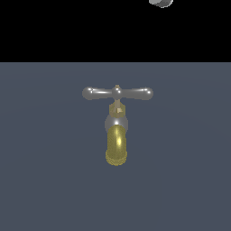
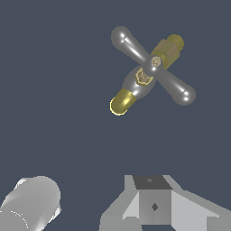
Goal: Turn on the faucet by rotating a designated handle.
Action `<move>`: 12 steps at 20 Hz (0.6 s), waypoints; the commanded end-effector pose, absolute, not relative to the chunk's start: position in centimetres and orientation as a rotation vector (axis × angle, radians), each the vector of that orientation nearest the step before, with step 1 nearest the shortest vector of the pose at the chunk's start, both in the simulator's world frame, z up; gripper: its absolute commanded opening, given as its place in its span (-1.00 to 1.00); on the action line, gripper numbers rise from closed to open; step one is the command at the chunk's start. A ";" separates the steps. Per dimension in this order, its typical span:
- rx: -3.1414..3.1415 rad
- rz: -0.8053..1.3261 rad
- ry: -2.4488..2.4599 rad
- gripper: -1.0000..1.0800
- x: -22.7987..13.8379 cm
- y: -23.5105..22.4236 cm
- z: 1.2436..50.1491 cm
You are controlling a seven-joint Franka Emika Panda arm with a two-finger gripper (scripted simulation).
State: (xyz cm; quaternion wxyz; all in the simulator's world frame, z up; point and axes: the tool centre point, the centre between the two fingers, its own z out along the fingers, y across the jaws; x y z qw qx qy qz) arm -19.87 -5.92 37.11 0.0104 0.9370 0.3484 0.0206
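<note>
The faucet [image 1: 117, 131] stands on the grey desk [image 1: 45, 180], its handle [image 1: 117, 93] running level from the exterior view's left to right. The hand [image 2: 153, 212] hangs well apart above it; whether it is spread or pressed together, I cannot tell.

end effector [image 2: 153, 212] hangs high, fingers unseen.

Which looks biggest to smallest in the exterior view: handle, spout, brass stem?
1. Handle, the widest span.
2. Spout, shorter but thicker.
3. Brass stem, clearly smallest.
The spout points toward the camera, so foreshortening may understate its length.
</note>
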 end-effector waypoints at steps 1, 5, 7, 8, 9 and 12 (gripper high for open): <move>2.891 0.060 1.175 -1.00 -19.3 -6.5 35.8; 2.835 0.052 1.308 -1.00 -18.3 -7.3 33.8; 2.805 0.048 1.373 -1.00 -17.8 -7.7 32.8; 2.790 0.046 1.405 -1.00 -17.5 -7.8 32.3; 2.774 0.044 1.437 -1.00 -17.3 -8.0 31.8; 2.725 0.039 1.530 -1.00 -16.4 -8.5 30.3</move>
